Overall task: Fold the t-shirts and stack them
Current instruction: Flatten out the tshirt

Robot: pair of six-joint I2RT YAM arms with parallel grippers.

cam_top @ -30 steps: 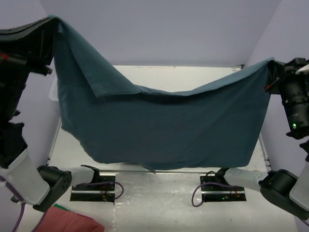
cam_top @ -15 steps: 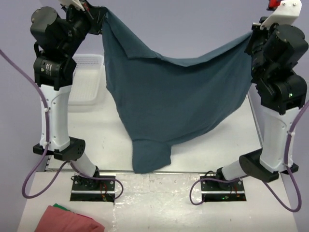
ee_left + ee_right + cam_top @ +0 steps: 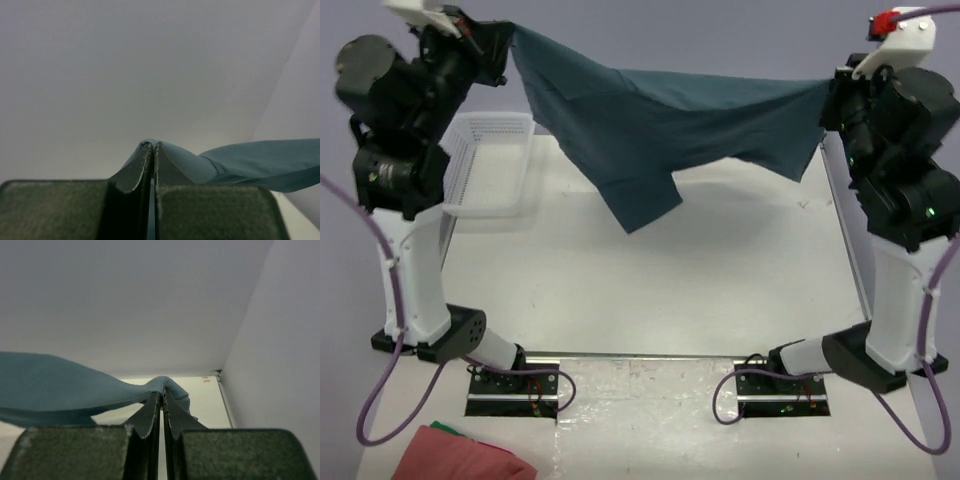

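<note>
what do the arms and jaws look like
The left arm and right arm have white lower links, bulky black joints. Purple cables loop from each. The right wrist carries a red tab. The jaws are dark with greenish felt-like pads.

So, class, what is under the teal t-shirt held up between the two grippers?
Only bare white table shows beneath the t-shirt; the white basket sits off to its left. The table's far strip behind the hanging cloth is hidden.

The top view looks down from above and behind the arm bases (image 3: pixel 515 385), taking in the whole table (image 3: pixel 720 290). Each wrist view sits close behind its own closed pair, the left fingers (image 3: pixel 127 177) and the right fingers (image 3: pixel 142 417), and faces the back wall (image 3: pixel 150 60). All three views share the stretched t-shirt (image 3: pixel 660 110).
</note>
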